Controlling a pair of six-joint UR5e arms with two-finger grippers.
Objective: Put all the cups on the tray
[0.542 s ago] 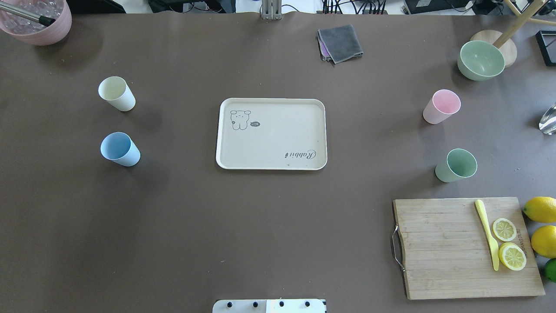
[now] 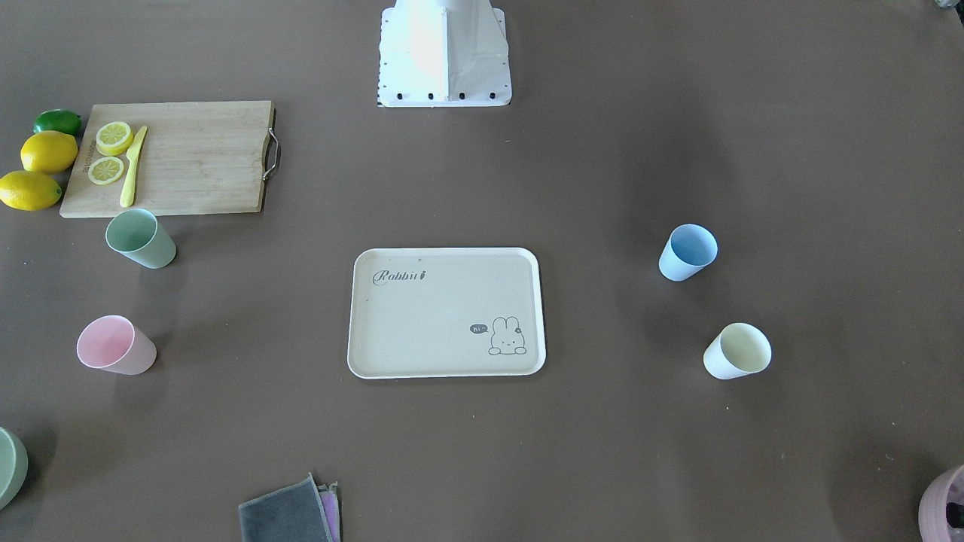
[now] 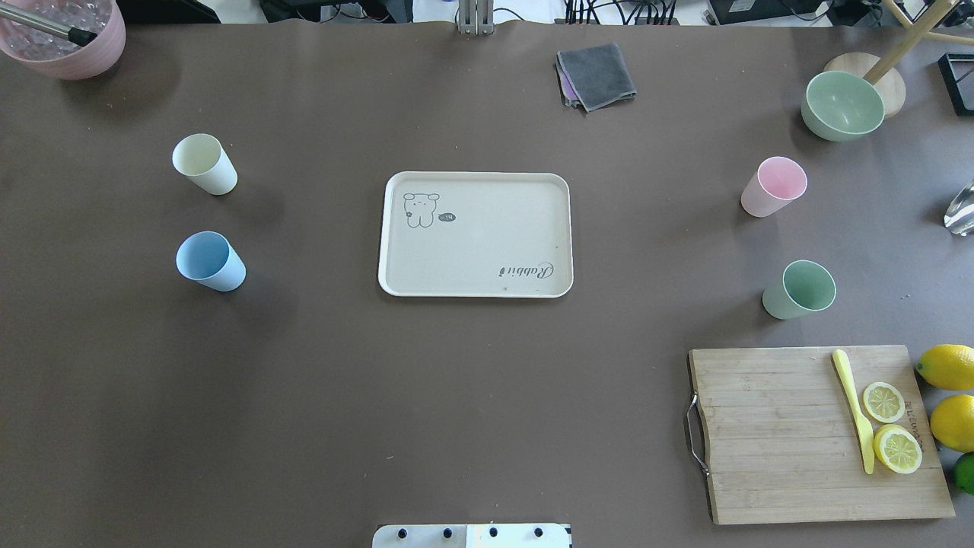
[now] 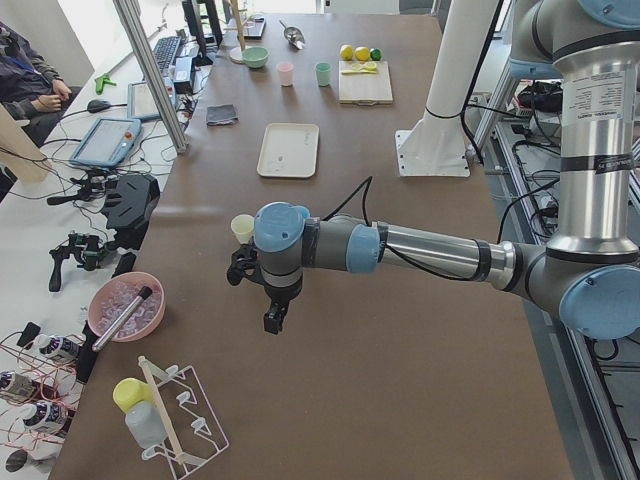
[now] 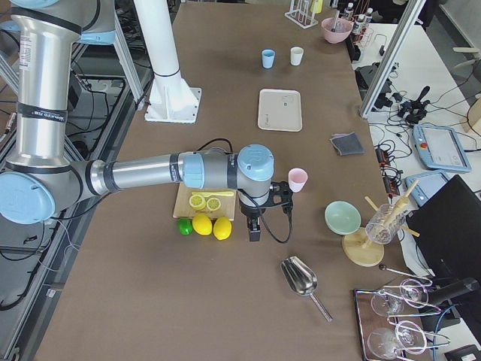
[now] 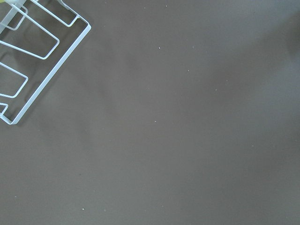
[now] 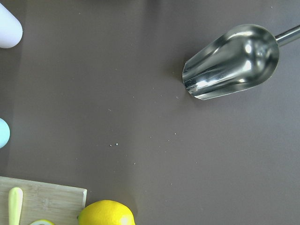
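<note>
The beige tray (image 3: 475, 251) lies bare at mid-table. The cream cup (image 3: 204, 163) and the blue cup (image 3: 210, 260) stand to its left. The pink cup (image 3: 773, 186) and the mint green cup (image 3: 799, 289) stand to its right. All are upright on the table. My left gripper (image 4: 272, 318) shows only in the exterior left view, hovering beyond the cream cup (image 4: 241, 228) toward the table's end. My right gripper (image 5: 254, 230) shows only in the exterior right view, beside the pink cup (image 5: 297, 179). I cannot tell whether either is open or shut.
A wooden cutting board (image 3: 776, 457) with lemon slices and a yellow knife (image 3: 854, 411) lies front right, with lemons (image 3: 947, 367) beside it. A green bowl (image 3: 842, 104), a grey cloth (image 3: 595, 75) and a mauve pot (image 3: 65, 38) stand at the back. A metal scoop (image 7: 232, 61) and a wire rack (image 6: 33, 51) lie near the table's ends.
</note>
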